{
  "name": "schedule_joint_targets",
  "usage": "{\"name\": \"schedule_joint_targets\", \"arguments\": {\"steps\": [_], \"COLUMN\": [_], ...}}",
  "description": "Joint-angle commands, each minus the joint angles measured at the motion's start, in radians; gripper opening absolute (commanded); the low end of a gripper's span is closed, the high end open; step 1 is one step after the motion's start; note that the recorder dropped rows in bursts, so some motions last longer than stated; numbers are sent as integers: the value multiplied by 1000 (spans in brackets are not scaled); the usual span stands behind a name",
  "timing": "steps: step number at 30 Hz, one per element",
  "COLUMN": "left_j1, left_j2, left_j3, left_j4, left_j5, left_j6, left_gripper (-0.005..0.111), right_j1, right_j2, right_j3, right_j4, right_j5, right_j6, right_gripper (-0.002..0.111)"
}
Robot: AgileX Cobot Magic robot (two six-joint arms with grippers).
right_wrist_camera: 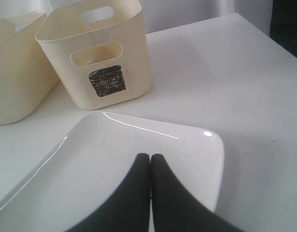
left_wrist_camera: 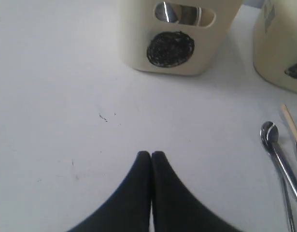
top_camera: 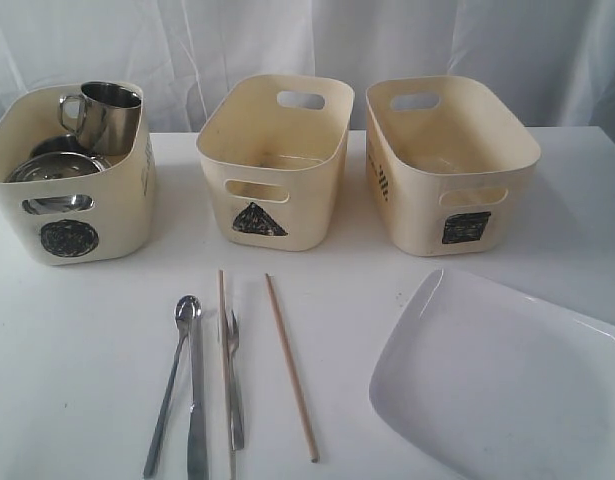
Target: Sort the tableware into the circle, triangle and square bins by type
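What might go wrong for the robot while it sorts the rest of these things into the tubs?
1. The steel spoon, steel knife, steel fork and thin wooden chopstick lie flat and close together, so lifting one may drag a neighbour along.
2. The large glossy white plate looks wider than the cream plastic tub marked with a square. It may slip when lifted, or not lie fully inside.

The left gripper point(left_wrist_camera: 151, 153) ends in two matte black fingers point(left_wrist_camera: 134, 193), smooth and unmarked, each broad at the base and curving in to a narrow rounded tip. The right gripper point(right_wrist_camera: 150, 155) looks just the same: plain black, smooth, tapered.
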Motion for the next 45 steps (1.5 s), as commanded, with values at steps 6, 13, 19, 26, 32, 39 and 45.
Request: {"name": "schedule_joint_targets", "arguments": {"steps": [6,13,19,26,32,39,45], "left_j1": [1,1,97,153,151,151,151], "left_j2": [-7,-20,-253,-388,-388,-388,-390], "left_j3": [22,22,28,28,28,30,66], "left_j4": [-14,1,1,-35,-114,-198,174], "left_j5": [-222,-153,336,564,510,275,127], "left_j6": [16,122,128,115,134,135,100], "left_gripper": [0,0,0,0,0,0,0], "right_j1": [5,5,5,5,5,5,5], "right_j2": [-5,-5,-5,-5,-5,-5,-5], "right_j3": [-3,-3,-3,-3,-3,-3,-3], "right_j4": [-3,-3,-3,-3,-3,-3,-3], "right_j5": [-15,-15,-15,-15,-15,-15,-15], "right_j6": [4,6,6,6,6,6,6], "right_gripper": [0,0,0,0,0,0,0]}}
